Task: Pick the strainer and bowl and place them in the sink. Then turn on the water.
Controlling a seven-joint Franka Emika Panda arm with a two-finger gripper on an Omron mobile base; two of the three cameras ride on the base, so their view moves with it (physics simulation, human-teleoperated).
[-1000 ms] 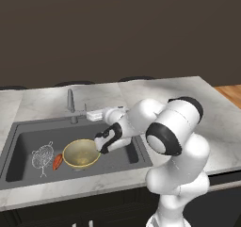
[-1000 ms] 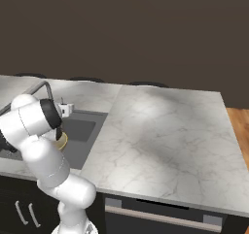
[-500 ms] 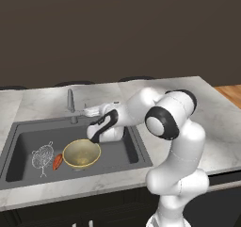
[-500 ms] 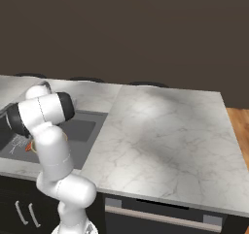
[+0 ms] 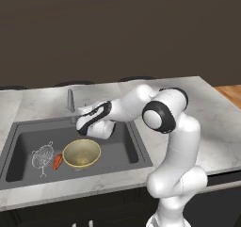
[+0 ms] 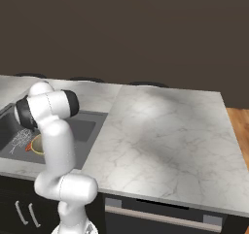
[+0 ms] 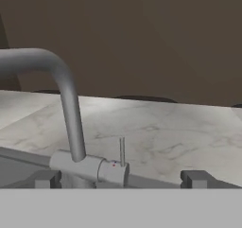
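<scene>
Strainer (image 5: 42, 155) and bowl (image 5: 82, 153) are placed in sink (image 5: 132, 150); faucet lever (image 7: 122, 151) is untouched; gripper (image 7: 121, 179) jaws spread, empty.

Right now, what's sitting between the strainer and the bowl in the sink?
A small orange-red object lies on the sink floor between the strainer and the bowl, close beside the bowl's rim; the left base view shows it.

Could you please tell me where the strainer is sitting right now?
In the left base view, the strainer lies on the floor of the sink, at its left end, with a small orange-red object between it and the bowl.
</scene>
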